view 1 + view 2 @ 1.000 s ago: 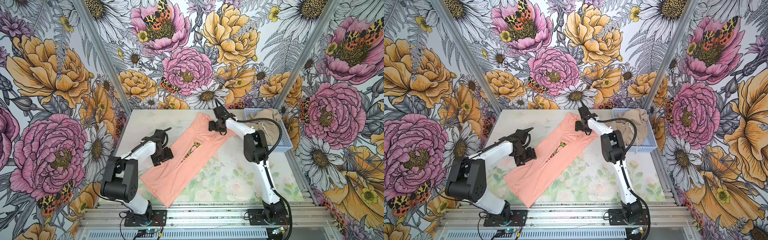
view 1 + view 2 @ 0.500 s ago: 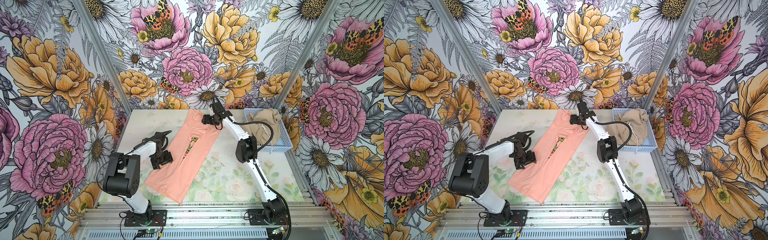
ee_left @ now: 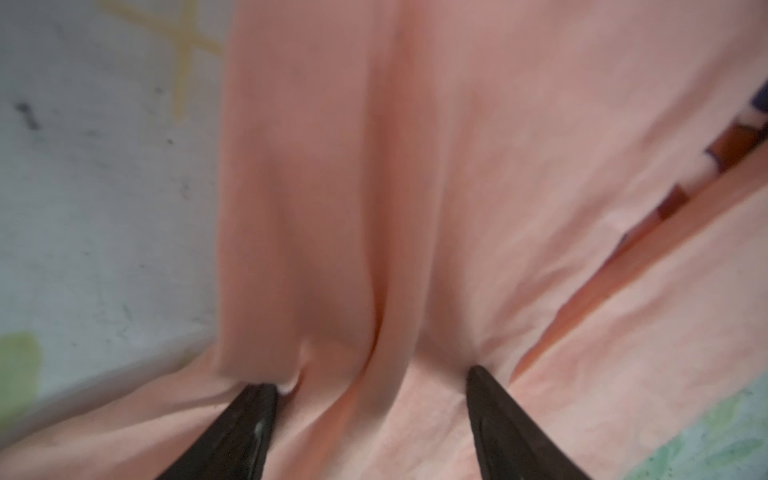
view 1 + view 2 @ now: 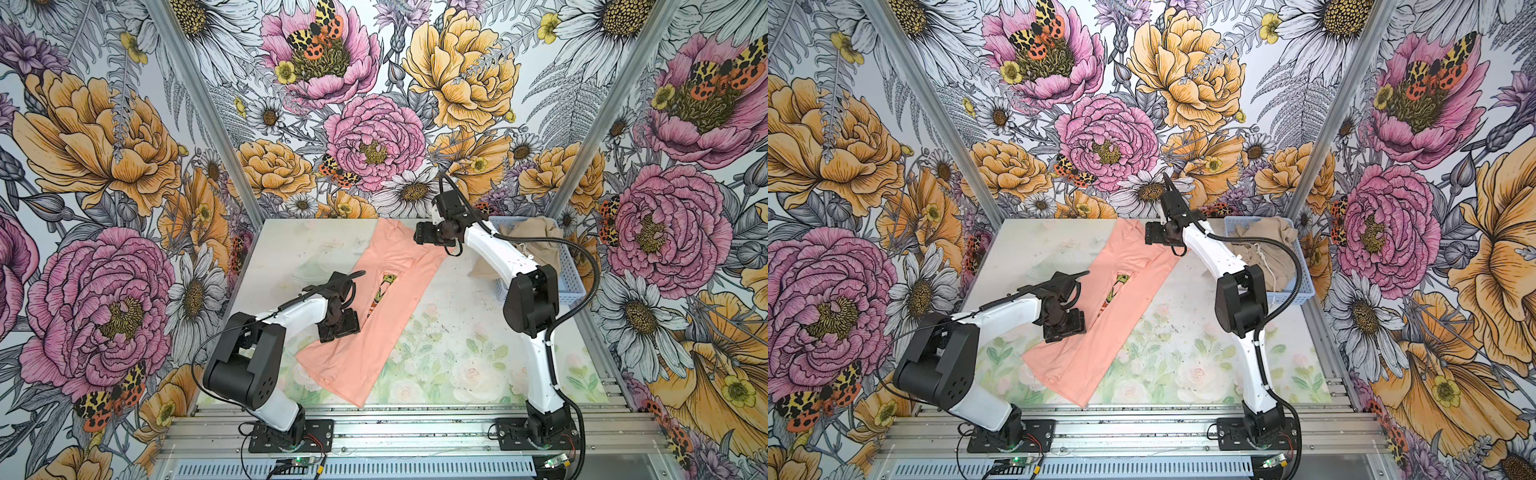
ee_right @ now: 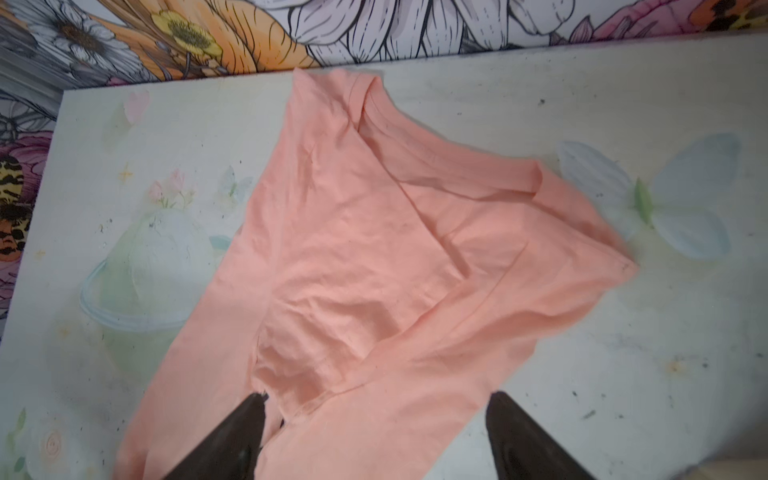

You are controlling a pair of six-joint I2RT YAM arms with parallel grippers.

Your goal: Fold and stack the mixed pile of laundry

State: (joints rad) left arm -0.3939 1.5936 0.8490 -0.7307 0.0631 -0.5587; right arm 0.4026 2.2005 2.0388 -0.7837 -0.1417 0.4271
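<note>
The peach-pink T-shirt (image 4: 399,299) (image 4: 1113,332) lies on the table as a long narrow strip folded lengthwise. It runs diagonally from the back middle to the front, and a sliver of green print (image 4: 384,291) shows at the fold. My left gripper (image 4: 348,328) (image 3: 370,378) is open, its fingertips (image 3: 257,399) resting on the shirt's left edge at mid-length. My right gripper (image 4: 417,240) (image 5: 376,395) hangs open just over the collar end, with loose cloth (image 5: 353,249) beneath it. The beige shorts (image 4: 536,237) (image 4: 1262,241) sit crumpled in the basket.
A light blue perforated basket (image 4: 567,282) (image 4: 1302,286) stands at the back right corner against the wall. Floral walls close in three sides. The table (image 4: 457,340) has a pale flower print, and an aluminium rail runs along its front edge.
The shirt has swung more upright. My right gripper stayed near the collar end. The left gripper shifted slightly.
</note>
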